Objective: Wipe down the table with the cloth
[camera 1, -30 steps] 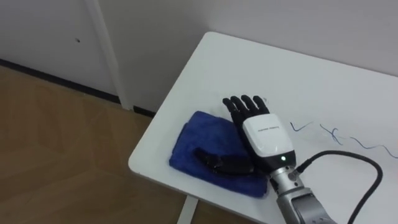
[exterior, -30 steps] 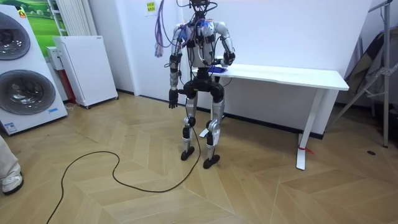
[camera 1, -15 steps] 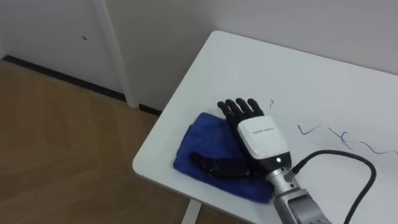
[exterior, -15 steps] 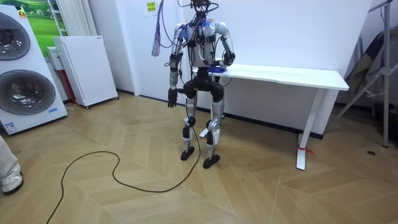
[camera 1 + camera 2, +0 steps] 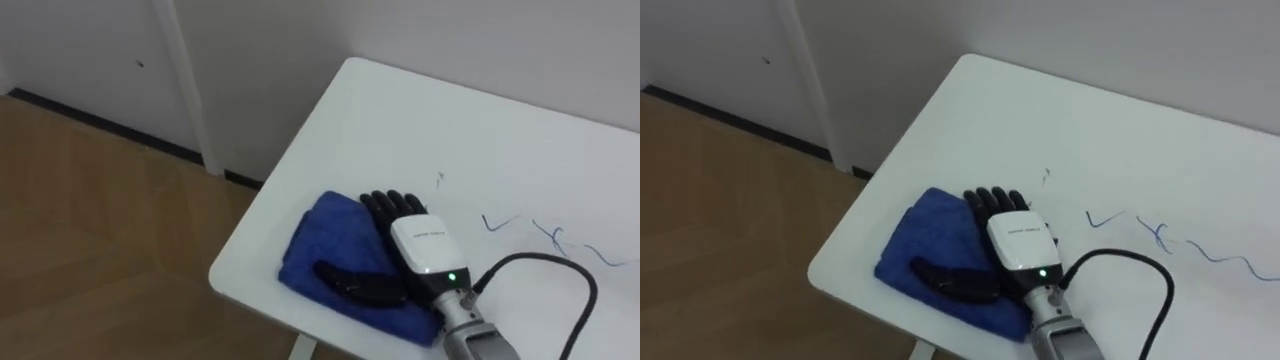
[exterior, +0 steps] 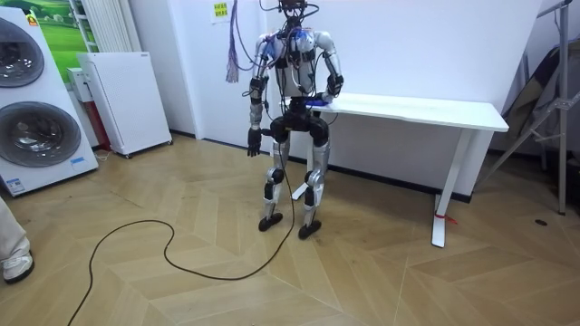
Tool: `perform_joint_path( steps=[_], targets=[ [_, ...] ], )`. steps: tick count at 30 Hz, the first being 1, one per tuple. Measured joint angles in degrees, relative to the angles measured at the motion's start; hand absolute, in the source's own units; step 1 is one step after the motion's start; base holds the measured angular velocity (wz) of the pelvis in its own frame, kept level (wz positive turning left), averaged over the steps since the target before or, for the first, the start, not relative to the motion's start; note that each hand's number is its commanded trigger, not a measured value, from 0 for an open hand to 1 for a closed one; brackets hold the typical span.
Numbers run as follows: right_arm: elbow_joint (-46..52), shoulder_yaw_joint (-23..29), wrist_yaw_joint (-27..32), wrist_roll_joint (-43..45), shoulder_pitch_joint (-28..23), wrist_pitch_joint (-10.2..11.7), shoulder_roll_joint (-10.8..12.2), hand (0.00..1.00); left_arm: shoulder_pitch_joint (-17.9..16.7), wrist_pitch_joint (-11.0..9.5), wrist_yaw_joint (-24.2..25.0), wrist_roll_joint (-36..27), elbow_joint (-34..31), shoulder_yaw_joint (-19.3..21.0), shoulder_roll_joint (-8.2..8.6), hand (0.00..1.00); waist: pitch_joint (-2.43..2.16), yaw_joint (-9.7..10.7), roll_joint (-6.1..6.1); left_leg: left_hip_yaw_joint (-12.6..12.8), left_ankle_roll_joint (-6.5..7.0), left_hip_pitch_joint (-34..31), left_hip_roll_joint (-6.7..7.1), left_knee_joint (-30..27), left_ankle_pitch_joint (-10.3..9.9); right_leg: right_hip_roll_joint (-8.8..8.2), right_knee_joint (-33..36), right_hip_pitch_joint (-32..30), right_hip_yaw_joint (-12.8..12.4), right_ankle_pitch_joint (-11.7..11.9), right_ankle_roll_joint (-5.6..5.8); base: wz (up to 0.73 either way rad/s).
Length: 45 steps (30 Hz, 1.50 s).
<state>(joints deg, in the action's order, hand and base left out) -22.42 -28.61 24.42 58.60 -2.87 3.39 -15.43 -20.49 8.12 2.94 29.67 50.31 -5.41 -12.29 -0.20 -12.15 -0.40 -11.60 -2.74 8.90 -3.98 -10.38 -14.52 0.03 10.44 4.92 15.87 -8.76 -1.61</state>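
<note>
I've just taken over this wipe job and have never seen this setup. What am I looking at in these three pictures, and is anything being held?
The machine is a humanoid robot standing on two legs at the end of a white table. Two pictures come from the two eyes of its head camera, looking down at the table's corner. The third comes from a camera standing in the room. On the table lie a folded blue cloth near the corner and blue pen scribbles further to the robot's right. The right hand lies flat on the cloth with its fingers straight. It is pressing rather than gripping, so nothing is held. The left hand hangs at the robot's side.
</note>
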Motion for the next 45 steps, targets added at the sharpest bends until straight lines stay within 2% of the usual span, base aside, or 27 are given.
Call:
perform_joint_path(
  steps=[1,2,3,4,5,6,7,11,15,17,22,25,34,45],
  targets=[
    [-0.18,0.07,0.48,-0.10,-0.71,-0.02,-0.22,0.00,0.35,-0.30,0.00,0.00,0.25,-0.12,0.14,0.00,0.22,1.34,-0.16,3.44,-0.26,-0.33,0.39,1.12,0.34,-0.30,-0.12,1.03,-0.77,-0.03,0.05,0.76],
    [-0.17,0.16,0.52,-0.26,-0.90,-0.30,-0.51,0.03,0.66,-0.33,0.00,0.02,0.15,-0.45,0.20,0.00,0.25,1.50,0.23,4.76,0.33,-0.36,0.67,2.27,0.66,-0.30,-0.07,1.40,-1.99,-0.10,0.16,0.71],
    [-0.16,0.69,0.42,-0.31,-1.27,-0.82,-0.56,0.10,0.94,-0.29,0.00,0.01,-0.31,-0.56,0.08,0.00,0.14,1.61,0.39,7.57,1.76,0.22,0.98,2.67,1.69,-0.60,-0.07,1.47,-3.28,-0.43,0.73,0.41],
    [-0.16,1.10,0.31,-0.32,-1.35,-0.99,-0.82,0.40,0.89,0.13,0.00,0.06,-0.78,-0.56,-0.08,0.00,0.28,1.36,-0.08,8.21,1.97,0.35,1.62,2.63,1.95,-0.83,-0.08,1.43,-3.01,-0.95,1.53,0.18],
    [-0.16,1.27,0.28,-0.32,-1.41,-0.99,-0.96,0.53,0.76,0.37,-0.01,0.08,-0.87,-0.56,-0.06,0.00,0.22,0.72,-0.22,8.39,1.98,0.34,1.85,2.57,1.95,-0.83,-0.26,1.42,-2.95,-1.08,1.73,-0.17],
    [-0.13,1.34,0.34,-0.35,-1.43,-0.98,-0.99,0.84,0.23,0.90,0.04,0.08,-0.82,-0.57,-0.05,0.00,0.13,0.16,-0.38,8.43,1.99,0.24,2.25,2.54,1.94,-1.01,-0.95,1.61,-2.38,-1.07,1.72,-0.28],
    [-0.11,1.37,0.75,-0.36,-1.36,-0.95,-0.99,1.00,-0.26,1.29,0.11,0.03,-0.75,-0.65,0.04,0.00,0.18,0.20,-0.29,8.45,2.00,0.19,2.50,2.55,1.93,-1.26,-0.95,1.89,-1.76,-1.07,1.72,-0.18],
    [0.95,2.90,2.39,-0.78,-1.12,-0.69,-0.78,1.00,-0.36,1.46,0.11,0.02,-0.71,-0.98,-0.05,0.00,0.04,0.58,0.28,9.84,2.10,0.20,2.98,2.17,1.94,-1.95,-0.81,2.24,-1.61,-1.19,1.93,-0.01],
    [1.40,3.03,3.48,-0.93,-1.11,0.45,-0.38,1.00,-0.07,1.11,0.17,0.06,-1.00,-0.99,0.26,0.00,-0.32,0.93,0.90,9.92,2.77,0.25,3.02,1.75,1.75,-2.01,-0.61,2.18,-1.46,-1.37,2.04,0.02],
    [1.62,3.03,3.62,-0.94,-1.17,0.77,-0.34,1.00,-0.14,1.08,0.09,0.08,-1.27,-0.97,0.26,0.00,-0.34,0.87,0.96,9.90,2.82,0.16,3.02,1.81,1.73,-2.00,-0.51,2.13,-1.55,-1.43,2.02,0.02],
    [3.38,2.98,4.17,-2.05,-2.55,2.80,0.31,1.00,-0.99,1.08,-0.19,0.07,-1.95,-0.96,0.27,0.00,-0.33,0.81,0.90,9.80,2.95,0.15,3.03,1.65,1.82,-2.01,-0.15,2.09,-1.51,-1.44,1.95,0.00],
    [3.32,2.99,4.75,-2.44,-2.94,3.02,0.31,1.00,-0.98,1.07,-0.25,0.07,-2.04,-0.96,0.27,0.00,-0.34,0.91,0.84,9.84,2.96,0.31,3.02,1.46,1.83,-2.05,0.13,2.07,-1.47,-1.45,1.94,0.00],
    [3.23,3.06,3.49,-2.43,-2.93,2.74,0.29,1.00,-0.85,1.52,-0.21,0.05,-2.34,-0.96,0.22,0.00,-0.23,0.96,-0.51,9.95,2.98,1.21,3.20,1.51,1.82,-2.13,-0.70,3.26,-1.70,-1.56,2.12,0.01],
    [3.46,3.09,2.86,-3.14,-2.91,2.74,0.28,1.00,-1.31,1.99,-0.11,-0.22,-3.16,-1.53,0.07,0.00,-0.24,1.23,-0.46,9.93,3.07,1.34,3.18,1.76,1.76,-2.11,-0.62,3.54,-1.43,-1.56,2.14,0.01]
  ],
)
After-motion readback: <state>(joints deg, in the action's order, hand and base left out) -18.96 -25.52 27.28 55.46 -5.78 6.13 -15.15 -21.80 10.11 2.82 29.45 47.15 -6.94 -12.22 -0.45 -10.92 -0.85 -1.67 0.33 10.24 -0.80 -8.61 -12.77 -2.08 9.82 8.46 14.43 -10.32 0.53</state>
